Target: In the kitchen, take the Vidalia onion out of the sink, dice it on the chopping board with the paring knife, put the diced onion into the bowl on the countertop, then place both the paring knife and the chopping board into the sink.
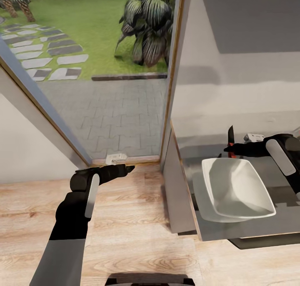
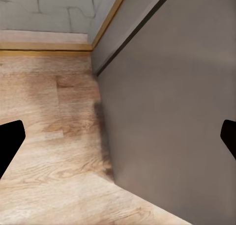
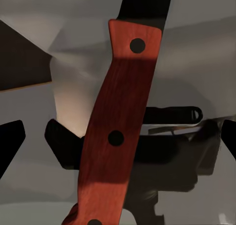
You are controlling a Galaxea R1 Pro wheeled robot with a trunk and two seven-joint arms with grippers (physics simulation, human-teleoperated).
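While the countertop (image 1: 287, 223) carries the bowl (image 1: 237, 188) near its front edge, my right gripper (image 1: 230, 149) just beyond is spread open around the paring knife (image 1: 230, 137), blade upright. My left gripper (image 1: 125, 168) hangs spread above wooden floor (image 1: 137, 236).

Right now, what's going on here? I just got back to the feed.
The right tool is open around the paring knife, its blade up, above the far edge of the white bowl, which sits on the grey countertop. In the right wrist view the knife's reddish handle runs across the frame. The left tool holds nothing, hanging over the wooden floor beside the cabinet's end panel, near a glass door to the garden.
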